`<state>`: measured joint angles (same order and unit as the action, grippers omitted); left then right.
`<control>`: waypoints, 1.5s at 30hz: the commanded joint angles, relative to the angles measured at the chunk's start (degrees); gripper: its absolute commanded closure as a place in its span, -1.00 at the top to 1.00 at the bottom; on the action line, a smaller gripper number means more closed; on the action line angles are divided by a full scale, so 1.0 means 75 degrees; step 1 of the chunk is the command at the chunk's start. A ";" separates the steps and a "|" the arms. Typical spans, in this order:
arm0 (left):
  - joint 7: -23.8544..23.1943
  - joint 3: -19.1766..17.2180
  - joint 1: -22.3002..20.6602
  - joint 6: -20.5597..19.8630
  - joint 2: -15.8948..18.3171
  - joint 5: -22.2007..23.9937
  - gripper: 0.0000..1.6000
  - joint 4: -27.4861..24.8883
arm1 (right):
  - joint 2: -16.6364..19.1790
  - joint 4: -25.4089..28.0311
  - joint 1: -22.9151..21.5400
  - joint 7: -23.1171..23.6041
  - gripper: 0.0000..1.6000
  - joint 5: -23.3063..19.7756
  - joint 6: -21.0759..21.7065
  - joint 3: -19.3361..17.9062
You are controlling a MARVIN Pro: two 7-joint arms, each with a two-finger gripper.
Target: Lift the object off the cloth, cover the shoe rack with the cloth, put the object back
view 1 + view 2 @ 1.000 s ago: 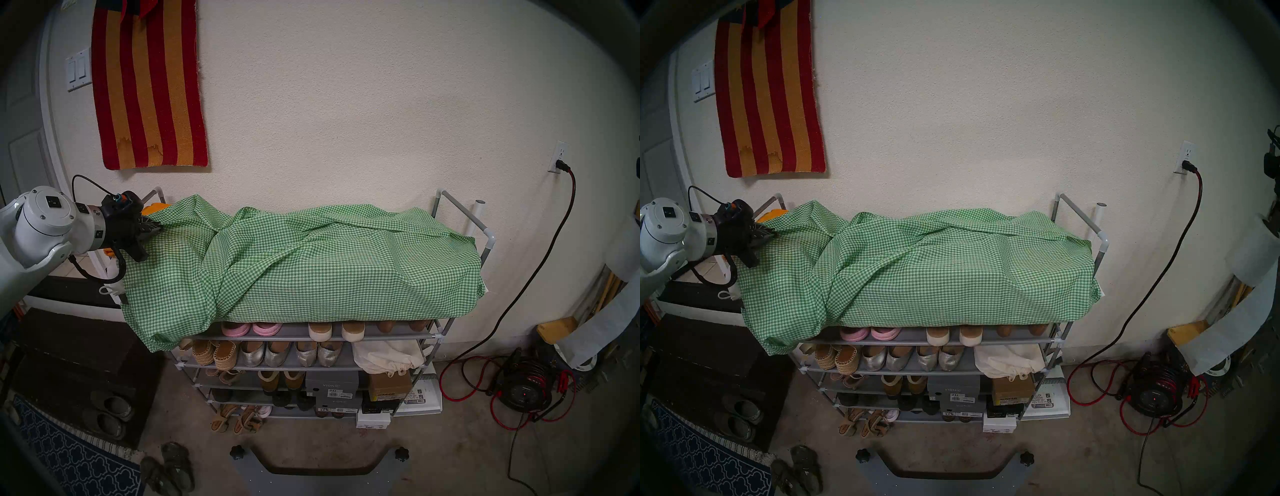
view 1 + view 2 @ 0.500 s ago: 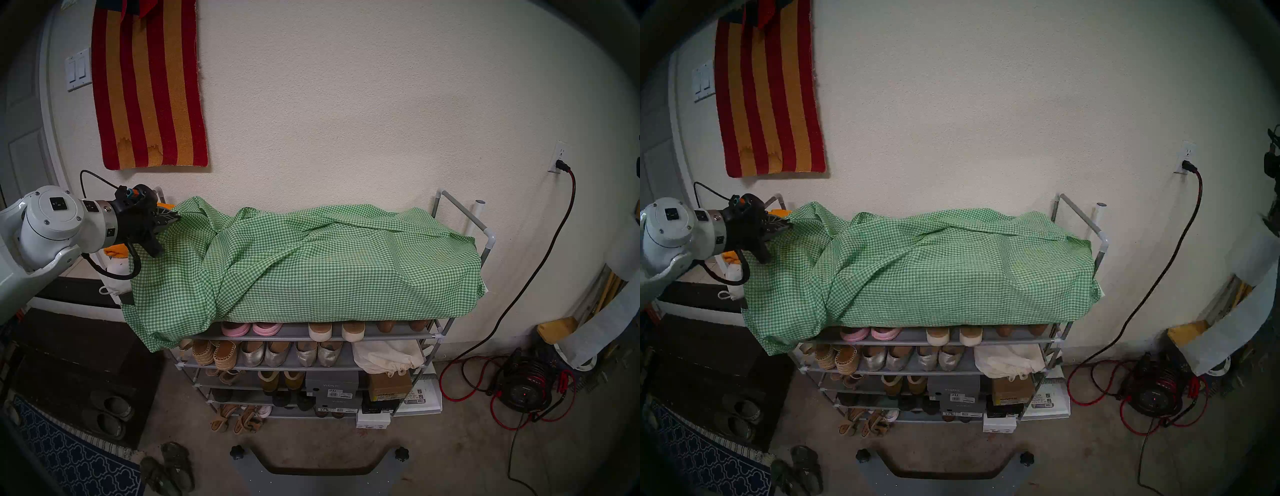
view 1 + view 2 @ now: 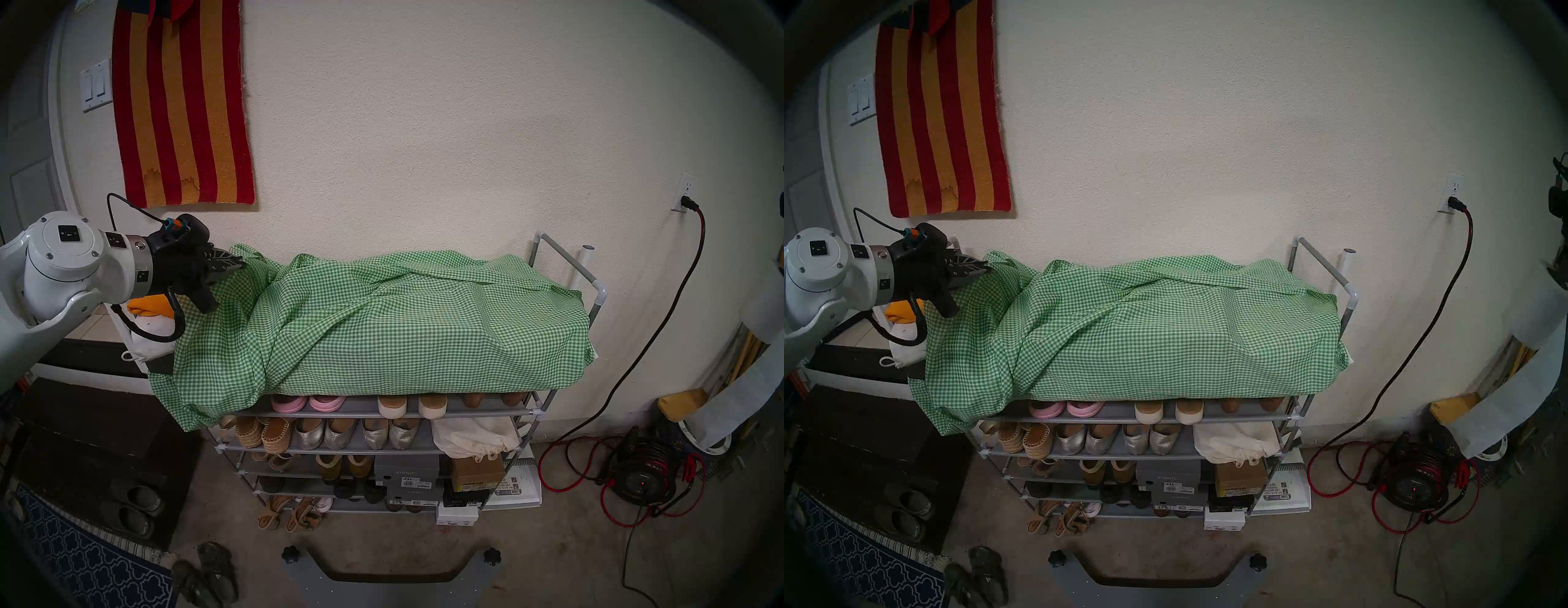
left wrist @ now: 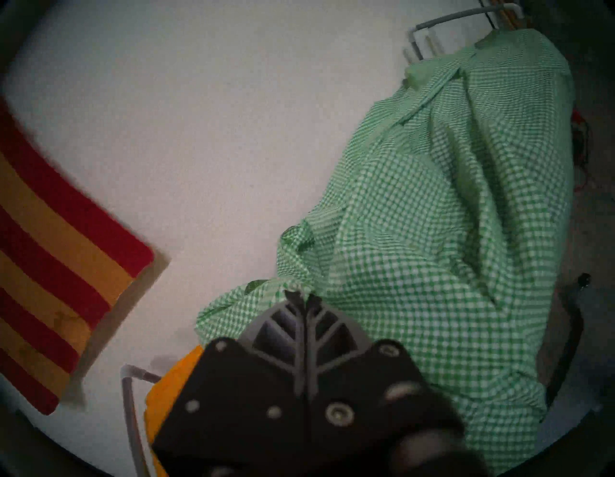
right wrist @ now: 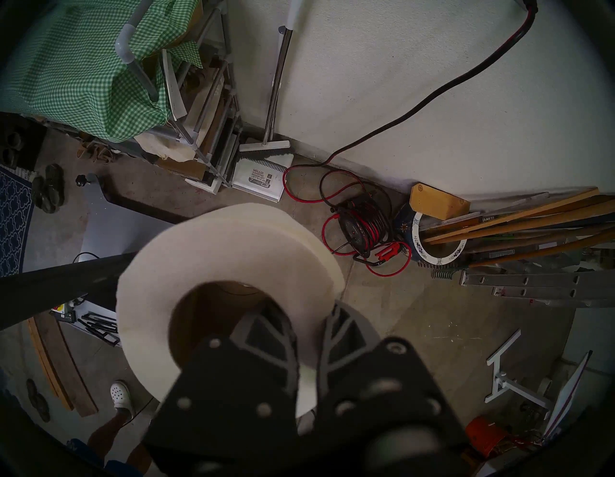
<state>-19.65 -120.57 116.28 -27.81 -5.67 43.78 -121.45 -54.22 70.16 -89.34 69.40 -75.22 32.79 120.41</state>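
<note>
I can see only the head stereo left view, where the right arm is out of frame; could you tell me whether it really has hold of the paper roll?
Observer: Yes. In the right wrist view the right gripper is shut on the paper roll, one of its fingers inside the brown core and the other outside the wall.
Operator: Thank you. Is the left one properly on the cloth?
Observer: In the left wrist view the left gripper is shut, with a small fold of the cloth pinched at its tips.
Operator: And the rack's far right end?
Observer: The right wrist view shows the cloth passing under the shoe rack side rail and hanging down over that end.
</note>
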 commanded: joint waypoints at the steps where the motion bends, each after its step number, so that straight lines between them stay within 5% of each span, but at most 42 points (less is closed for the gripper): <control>1: -0.0893 0.0089 -0.0409 -0.0648 -0.0007 0.0038 -1.00 -0.0254 | -0.0035 -0.0005 -0.0025 -0.0010 -1.00 -0.0005 0.0016 -0.0006; 8: -0.1878 0.0347 -0.0553 -0.1218 -0.0007 -0.0532 -1.00 -0.0476 | -0.0042 0.0005 -0.0028 -0.0027 -1.00 -0.0021 0.0024 0.0000; 16: -0.2914 -0.0016 -0.0478 -0.2280 -0.0036 -0.1147 -1.00 -0.0923 | -0.0050 0.0012 -0.0028 -0.0038 -1.00 -0.0034 0.0022 0.0008; 23: -0.4049 -0.0263 -0.0011 -0.3438 -0.0545 -0.2096 -1.00 -0.1417 | -0.0056 0.0015 -0.0024 -0.0049 -1.00 -0.0053 0.0022 0.0016; 31: -0.4496 0.0366 0.0847 -0.3625 -0.0570 -0.2874 -1.00 -0.1145 | -0.0063 0.0018 -0.0020 -0.0062 -1.00 -0.0072 0.0022 0.0023; 45: -0.4255 0.1482 0.1551 -0.3625 -0.0558 -0.2904 -1.00 -0.0319 | -0.0075 0.0023 -0.0016 -0.0074 -1.00 -0.0096 0.0011 0.0037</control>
<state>-49.78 -113.28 124.09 -54.94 -10.42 21.28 -127.03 -54.62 70.28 -89.39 68.70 -76.05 33.05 120.76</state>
